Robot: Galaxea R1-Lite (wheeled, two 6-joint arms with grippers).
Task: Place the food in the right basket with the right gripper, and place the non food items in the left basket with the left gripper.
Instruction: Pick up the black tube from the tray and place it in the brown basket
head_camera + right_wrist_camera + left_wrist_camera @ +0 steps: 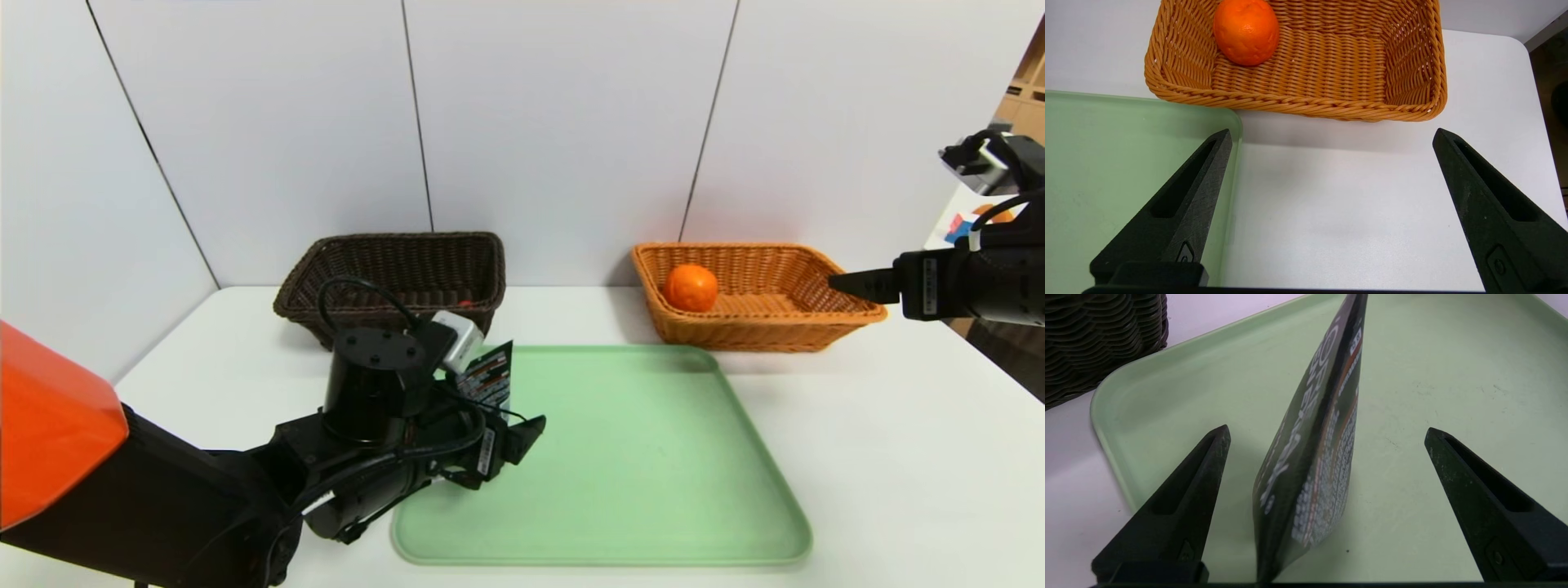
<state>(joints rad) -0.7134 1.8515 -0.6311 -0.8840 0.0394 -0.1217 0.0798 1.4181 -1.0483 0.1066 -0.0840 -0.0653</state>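
Orange wicker basket at far right holds a round orange fruit, the spread right gripper hovering nearby; the left gripper, fingers apart, straddles a dark printed packet upright on the pale green plastic tray beside the dark brown wicker basket.

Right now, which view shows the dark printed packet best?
The left wrist view: the packet stands on edge on the green tray, unobstructed. The head view shows only its top behind the arm; the right wrist view shows none.
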